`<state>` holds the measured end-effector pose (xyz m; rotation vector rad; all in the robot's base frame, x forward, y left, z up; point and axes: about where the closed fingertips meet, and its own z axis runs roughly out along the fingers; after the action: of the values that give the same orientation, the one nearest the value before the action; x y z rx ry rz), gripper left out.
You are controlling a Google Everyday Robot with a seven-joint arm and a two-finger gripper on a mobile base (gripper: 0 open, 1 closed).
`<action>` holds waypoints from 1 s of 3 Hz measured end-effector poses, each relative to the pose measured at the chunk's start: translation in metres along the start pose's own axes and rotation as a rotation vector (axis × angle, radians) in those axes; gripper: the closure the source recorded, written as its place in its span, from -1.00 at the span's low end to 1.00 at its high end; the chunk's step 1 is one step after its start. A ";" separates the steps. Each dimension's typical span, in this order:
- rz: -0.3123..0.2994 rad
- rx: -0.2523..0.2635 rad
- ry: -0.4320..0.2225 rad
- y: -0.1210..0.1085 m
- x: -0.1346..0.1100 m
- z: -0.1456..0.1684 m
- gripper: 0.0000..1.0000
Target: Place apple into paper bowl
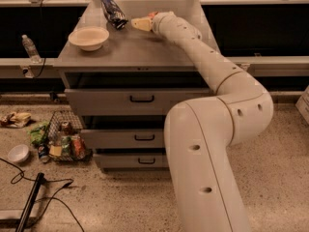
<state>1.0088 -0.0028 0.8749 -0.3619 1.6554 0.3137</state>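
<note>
The paper bowl (89, 37) is cream-white and wide-rimmed. It stands empty on the left part of the grey cabinet top (130, 50). My gripper (139, 23) is at the back of the top, to the right of the bowl and beside a dark snack bag (112, 8). It points left toward the bag. A small reddish patch (153, 14) shows just behind the wrist, and I cannot tell whether it is the apple. No apple is otherwise in view.
The cabinet has three drawers (140, 100), and the top one stands slightly out. A wire basket of clutter (65, 140) and a small white bowl (18, 153) sit on the floor at left. A water bottle (29, 47) stands on the left ledge, and cables (34, 197) lie on the floor.
</note>
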 end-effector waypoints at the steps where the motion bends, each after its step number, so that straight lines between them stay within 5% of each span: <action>1: 0.015 -0.028 -0.004 0.002 0.003 0.006 -0.15; 2: 0.018 -0.047 -0.002 0.006 0.005 0.010 0.28; 3: 0.011 -0.124 -0.017 0.019 -0.012 0.004 0.76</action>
<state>1.0056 0.0170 0.8864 -0.4420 1.6255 0.4279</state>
